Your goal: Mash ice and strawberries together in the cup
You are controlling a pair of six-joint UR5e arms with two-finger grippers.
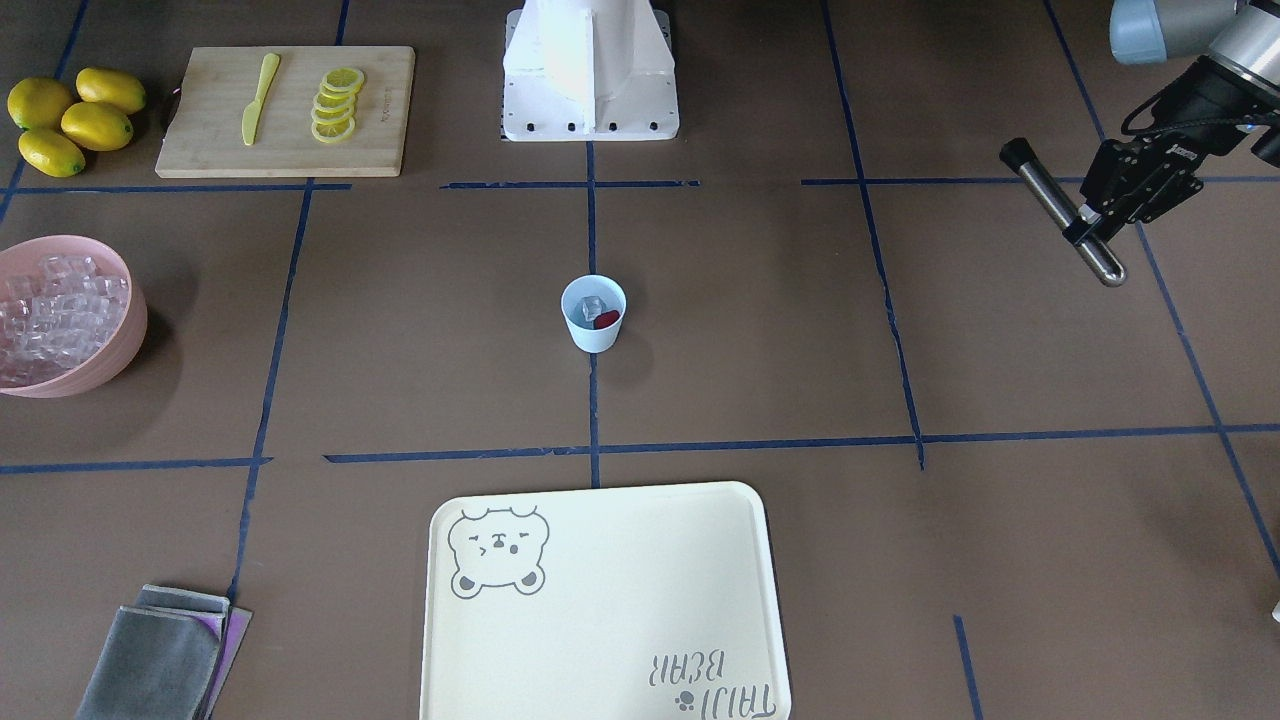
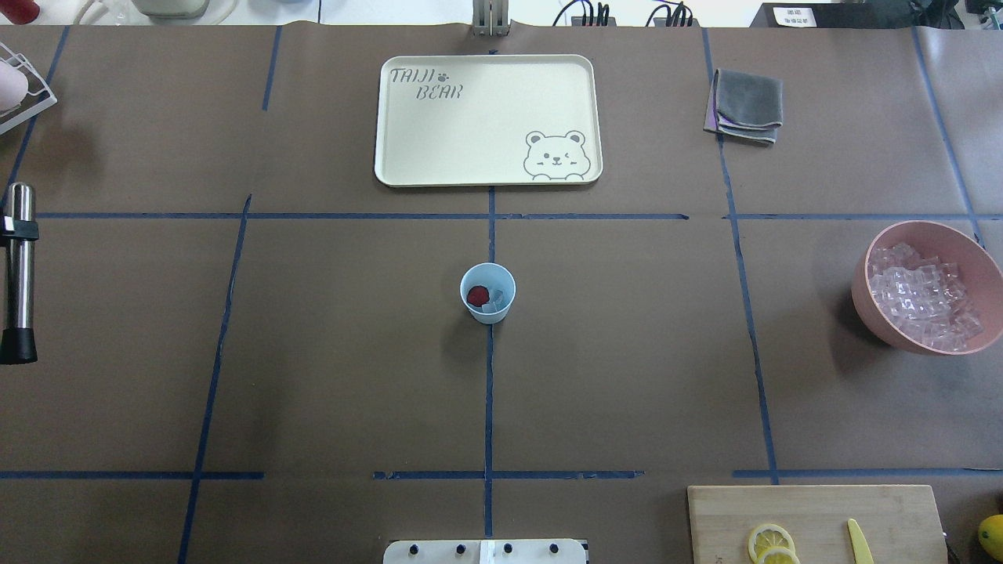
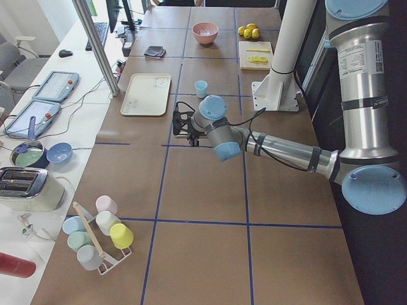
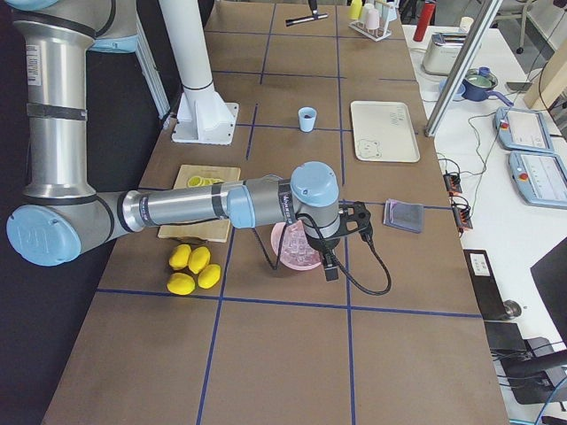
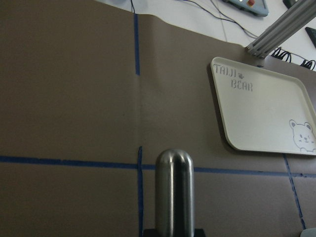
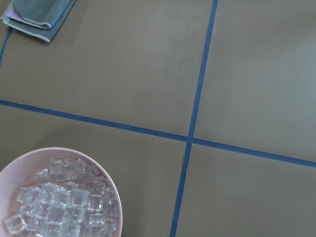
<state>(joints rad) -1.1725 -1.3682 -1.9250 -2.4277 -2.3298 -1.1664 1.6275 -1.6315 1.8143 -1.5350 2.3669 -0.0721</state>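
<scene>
The brown papered table (image 1: 400,330) spreads well below my left gripper (image 1: 1085,228), which hangs in the air out at the table's left end. The cream bear tray (image 1: 600,600) lies far ahead of it and off to my right. The pink bowl (image 1: 100,360) heaped with spare cubes sits at the opposite end, just under my right gripper (image 4: 359,221). That one shows only in the side view, and its jaws are wide open. The pale blue cup (image 1: 592,340) stands upright on the centre line, well apart from my left gripper, to its right and lower. My left jaws are clamped across the steel muddler (image 1: 1045,195), which slants with its rounded end pointing forward and down past my fingers and its black end back toward my base. In the cup the strawberry (image 1: 606,319) lies beside the ice (image 1: 592,307); I make out perhaps one or two cubes, though the view is too small to count. I judge the loading done and the tool in hand, and the step is carrying the muddler away from the cup, to put it back. The next move calls for going on left, away from the cup, lowering the muddler to the table, then letting go.
</scene>
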